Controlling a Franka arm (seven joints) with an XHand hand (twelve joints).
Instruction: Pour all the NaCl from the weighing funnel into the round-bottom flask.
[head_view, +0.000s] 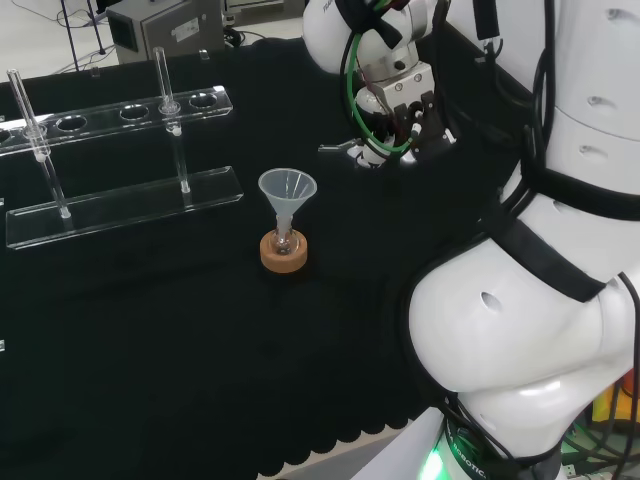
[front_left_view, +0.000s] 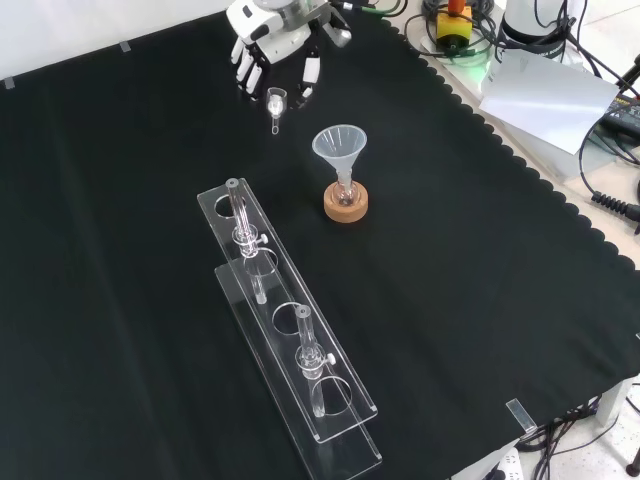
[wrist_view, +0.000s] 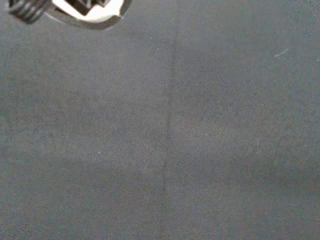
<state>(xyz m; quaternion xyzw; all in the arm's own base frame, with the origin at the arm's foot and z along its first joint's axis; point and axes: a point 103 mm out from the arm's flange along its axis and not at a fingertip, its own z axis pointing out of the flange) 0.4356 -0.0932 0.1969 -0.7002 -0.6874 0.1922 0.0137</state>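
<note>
Currently hand (front_left_view: 272, 48) above cloth, fingers closed, gripping weighing funnel (front_left_view: 277, 101). Weighing funnel in the air, away from glass funnel (front_left_view: 340, 146) sitting in round-bottom flask (front_left_view: 346, 196). Risk: clumsy pouring spilling NaCl onto cloth.

Glossy white rounded arm links (head_view: 520, 330) with black bands, green cables, black-and-white fingers (front_left_view: 250, 62).

The hand (front_left_view: 272, 45) hangs above the cloth, fingers closed on the weighing funnel.
</note>
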